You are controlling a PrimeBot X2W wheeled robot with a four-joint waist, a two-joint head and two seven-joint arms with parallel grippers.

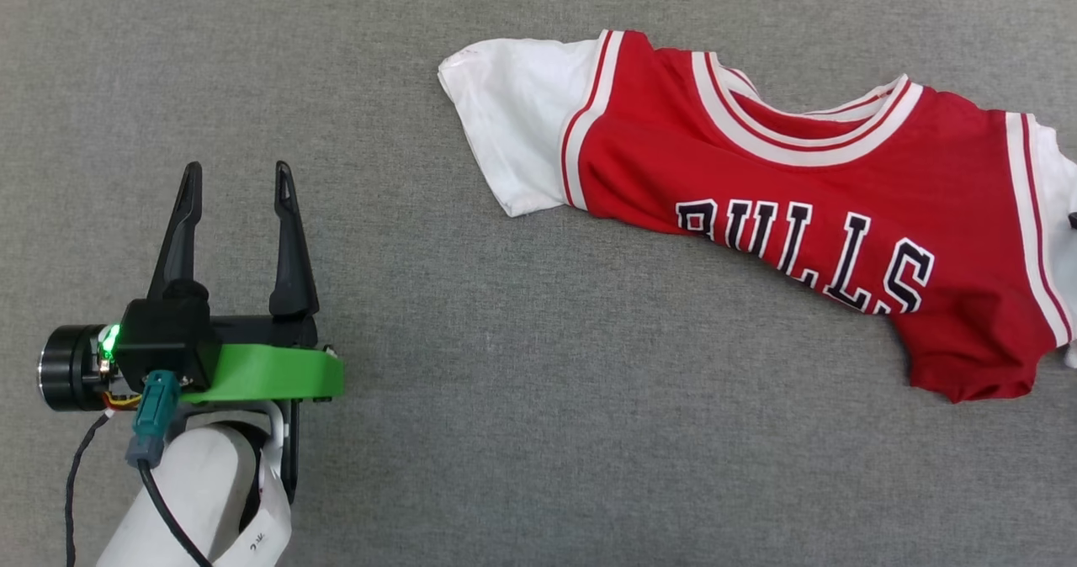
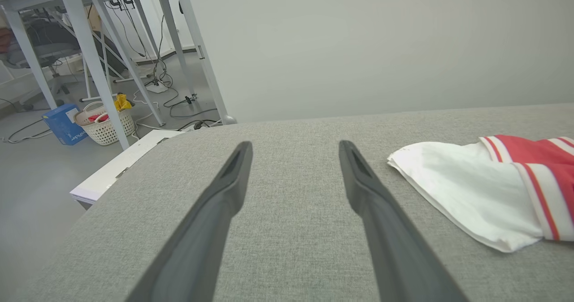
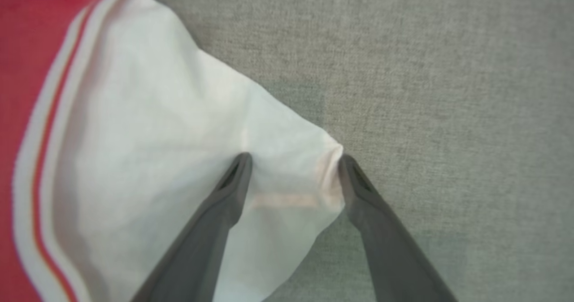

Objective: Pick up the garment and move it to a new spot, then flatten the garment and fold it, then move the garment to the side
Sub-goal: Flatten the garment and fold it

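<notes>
The garment [image 1: 791, 205], a red jersey T-shirt with white sleeves and black "BULLS" lettering, lies rumpled on the grey surface at the upper right of the head view, its right side cut off by the frame edge. My left gripper [image 1: 238, 167] stands open well to the left of it, with nothing between its fingers. From the left wrist, that gripper [image 2: 295, 144] points past the white sleeve [image 2: 462, 194], which lies to its right. My right gripper [image 3: 293, 156] is open and straddles the corner of the other white sleeve [image 3: 179, 158].
Grey fabric surface [image 1: 538, 432] spreads all around the garment. Past its far edge, seen from the left wrist, are a white table's legs [image 2: 94, 64], a woven basket [image 2: 107, 122], a blue box [image 2: 67, 122] and cables on the floor.
</notes>
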